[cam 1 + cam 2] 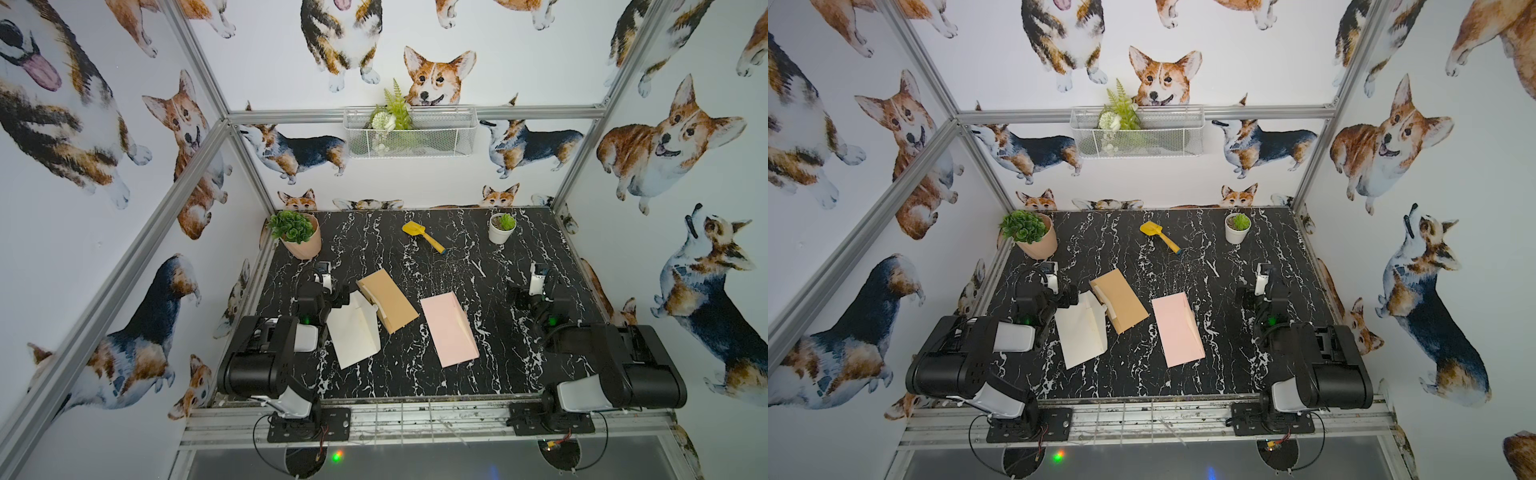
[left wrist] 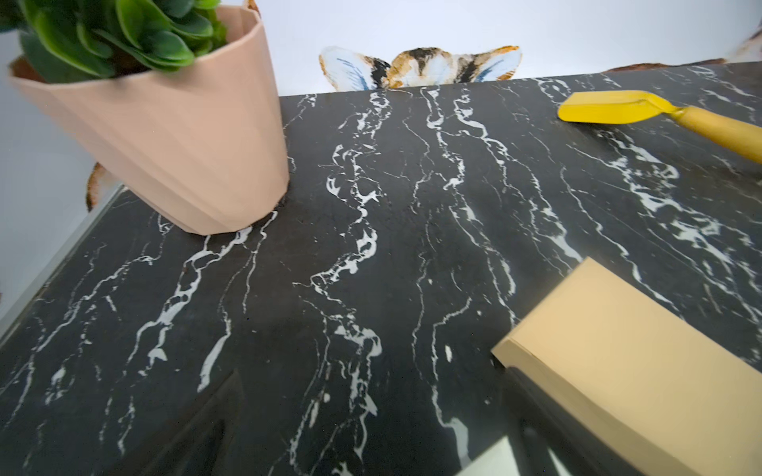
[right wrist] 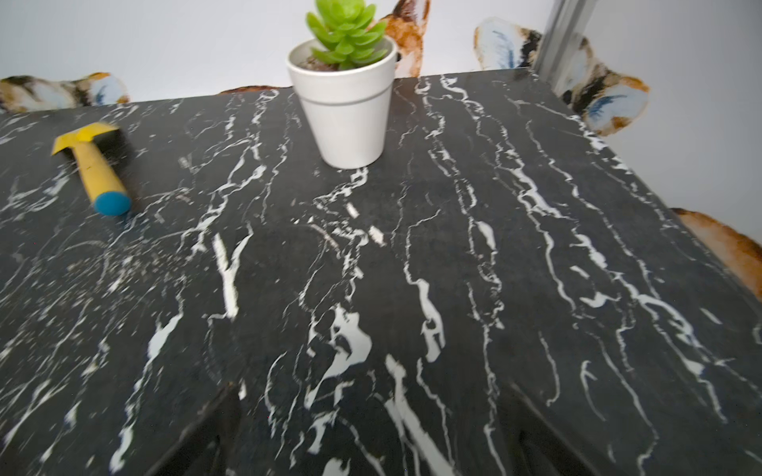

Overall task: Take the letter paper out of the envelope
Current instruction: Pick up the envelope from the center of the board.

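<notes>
Envelopes, three, flat on the black marble bench (image 1: 415,374), mid-field between the two arms.

- Cream envelope (image 1: 353,332): nearest the left arm (image 1: 266,353), long axis running away from the robot. Its far end meets the brown envelope (image 1: 388,299). The two overlap along one edge, and I cannot tell which lies on top.
- Pink envelope (image 1: 449,328): lies alone toward the right arm (image 1: 623,357), with a strip of bare bench between it and the brown one.
- Letter paper: not distinguishable in any view. Whether a sheet sits inside any of the envelopes cannot be told.

Left fingers (image 2: 206,424): spread wide, nothing between them. They sit low over the bench, just beside the far corner of the cream envelope. In the left wrist view the end of the brown envelope (image 2: 618,371) lies close by one finger, and contact is not clear.

Right fingers (image 3: 206,428): spread wide, with only bare marble between them. They are well apart from the pink envelope, out toward the bench's right edge.

Back of bench:
- Peach pot (image 1: 301,241) with a leafy plant stands upright in the far left corner.
- Small white pot (image 1: 500,230) with a succulent stands upright at the far right.
- Yellow trowel (image 1: 422,237) with a blue-capped handle lies flat between the two pots.

Wire basket (image 1: 411,133) with greenery hangs on the back wall, above the bench.
</notes>
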Controlling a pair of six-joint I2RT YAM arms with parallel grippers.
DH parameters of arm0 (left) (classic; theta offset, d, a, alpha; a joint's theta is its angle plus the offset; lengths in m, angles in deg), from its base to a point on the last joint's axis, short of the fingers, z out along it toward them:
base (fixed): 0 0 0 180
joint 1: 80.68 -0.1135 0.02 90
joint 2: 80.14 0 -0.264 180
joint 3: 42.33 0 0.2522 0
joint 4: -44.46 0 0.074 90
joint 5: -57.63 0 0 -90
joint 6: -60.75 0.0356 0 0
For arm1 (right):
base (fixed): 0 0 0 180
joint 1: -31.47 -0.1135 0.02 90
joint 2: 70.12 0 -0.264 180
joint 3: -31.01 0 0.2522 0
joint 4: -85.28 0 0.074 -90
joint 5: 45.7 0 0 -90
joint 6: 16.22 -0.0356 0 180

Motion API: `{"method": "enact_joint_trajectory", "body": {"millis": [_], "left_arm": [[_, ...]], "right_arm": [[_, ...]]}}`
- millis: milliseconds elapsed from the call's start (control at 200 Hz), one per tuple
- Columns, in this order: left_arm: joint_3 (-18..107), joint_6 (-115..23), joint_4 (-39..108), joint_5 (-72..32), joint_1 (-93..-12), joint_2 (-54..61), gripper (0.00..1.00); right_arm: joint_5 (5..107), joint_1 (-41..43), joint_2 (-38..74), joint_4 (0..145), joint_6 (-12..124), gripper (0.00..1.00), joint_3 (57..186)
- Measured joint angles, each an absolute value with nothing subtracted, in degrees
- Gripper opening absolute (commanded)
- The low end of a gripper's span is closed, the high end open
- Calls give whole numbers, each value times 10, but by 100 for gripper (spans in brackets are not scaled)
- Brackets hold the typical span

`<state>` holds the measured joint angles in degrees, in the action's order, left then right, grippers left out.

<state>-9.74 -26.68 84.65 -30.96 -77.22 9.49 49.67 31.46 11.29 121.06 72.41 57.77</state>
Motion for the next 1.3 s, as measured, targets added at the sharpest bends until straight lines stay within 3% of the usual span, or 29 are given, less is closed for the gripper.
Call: {"method": "enact_joint_trajectory", "body": {"millis": [240, 415, 576, 1296], "left_arm": [[-87, -263, 854, -297, -772, 95, 100], [-86, -263, 851, -298, -772, 95, 100], [-86, -263, 850, -297, -772, 95, 100], [-79, -263, 845, -302, -772, 96, 100]], "right_arm": [[537, 315, 112, 1256, 738, 100, 567], [394, 298, 126, 1234, 702, 100, 616], [338, 293, 128, 1215, 691, 100, 621], [312, 293, 129, 1202, 690, 100, 624]]}}
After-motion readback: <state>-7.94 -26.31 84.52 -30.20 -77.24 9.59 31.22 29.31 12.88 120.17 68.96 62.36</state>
